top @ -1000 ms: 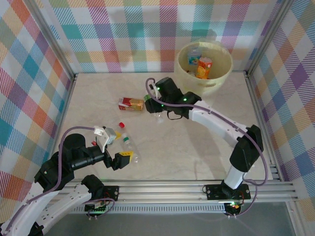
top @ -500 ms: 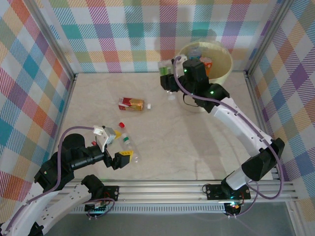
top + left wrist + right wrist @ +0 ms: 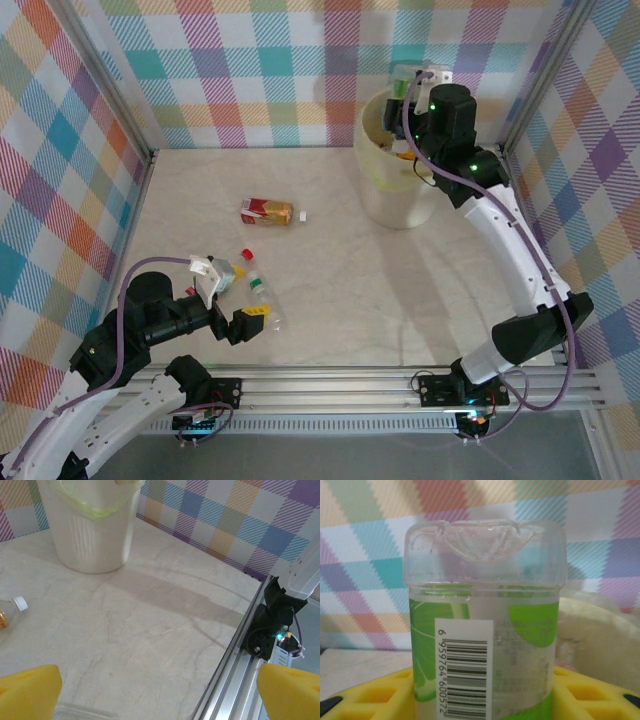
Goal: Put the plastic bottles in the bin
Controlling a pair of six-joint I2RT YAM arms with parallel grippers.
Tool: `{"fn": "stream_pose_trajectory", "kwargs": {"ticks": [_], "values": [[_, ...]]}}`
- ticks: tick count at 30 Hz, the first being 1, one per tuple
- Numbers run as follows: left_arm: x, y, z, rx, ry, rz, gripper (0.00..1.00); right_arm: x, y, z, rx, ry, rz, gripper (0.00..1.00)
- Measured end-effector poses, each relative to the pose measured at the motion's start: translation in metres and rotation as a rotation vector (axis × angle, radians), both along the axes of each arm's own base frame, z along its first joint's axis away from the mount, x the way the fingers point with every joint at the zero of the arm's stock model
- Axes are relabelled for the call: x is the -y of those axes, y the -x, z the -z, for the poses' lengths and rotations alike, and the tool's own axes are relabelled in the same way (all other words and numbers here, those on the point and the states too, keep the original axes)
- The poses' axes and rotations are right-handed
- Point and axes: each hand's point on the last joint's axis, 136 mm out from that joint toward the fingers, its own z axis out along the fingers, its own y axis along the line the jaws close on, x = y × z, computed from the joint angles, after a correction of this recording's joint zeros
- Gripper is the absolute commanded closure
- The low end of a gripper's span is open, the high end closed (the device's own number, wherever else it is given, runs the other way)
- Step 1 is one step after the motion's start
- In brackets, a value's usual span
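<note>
R gripper (image 3: 483,700) grips green-label bottle (image 3: 485,605) (barcode 6 959764 600572).

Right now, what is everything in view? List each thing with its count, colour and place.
bin: one, pale yellow, far right; contents mostly hidden.
green-label bottle: one, clear, held up by the bin's far rim.
orange-label bottle: one, white cap, lying left of the bin.
small clear bottles: apparently two, one red-capped, lying near left.
table: one, pale marbled.
walls: multicolour plaid, around the table.
left gripper: yellow fingers, open, held up above the small clear bottles.
right gripper: yellow fingers, shut on the green-label bottle.
</note>
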Motion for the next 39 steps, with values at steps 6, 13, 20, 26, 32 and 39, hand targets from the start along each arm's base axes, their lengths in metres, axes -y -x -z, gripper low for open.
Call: {"fn": "stream_pose_trajectory", "kwargs": {"ticks": [6, 13, 20, 26, 32, 39], "values": [[0.000, 0.000, 0.000, 0.000, 0.000, 0.000, 0.00, 0.049, -0.016, -0.015, 0.034, 0.017, 0.169, 0.46], [0.000, 0.000, 0.000, 0.000, 0.000, 0.000, 0.00, 0.086, -0.035, 0.001, -0.008, 0.050, 0.283, 0.46], [0.000, 0.000, 0.000, 0.000, 0.000, 0.000, 0.00, 0.106, -0.054, 0.037, -0.104, 0.094, 0.324, 0.46], [0.000, -0.001, 0.000, 0.001, -0.001, -0.004, 0.00, 0.117, -0.066, 0.059, -0.176, 0.098, 0.318, 0.45], [-0.001, -0.001, 0.000, 0.002, -0.002, -0.007, 0.00, 0.123, -0.071, 0.072, -0.227, 0.079, 0.302, 0.43], [-0.001, -0.001, 0.000, 0.002, -0.002, -0.007, 0.00, 0.117, -0.081, 0.095, -0.305, 0.049, 0.237, 0.42]]}}
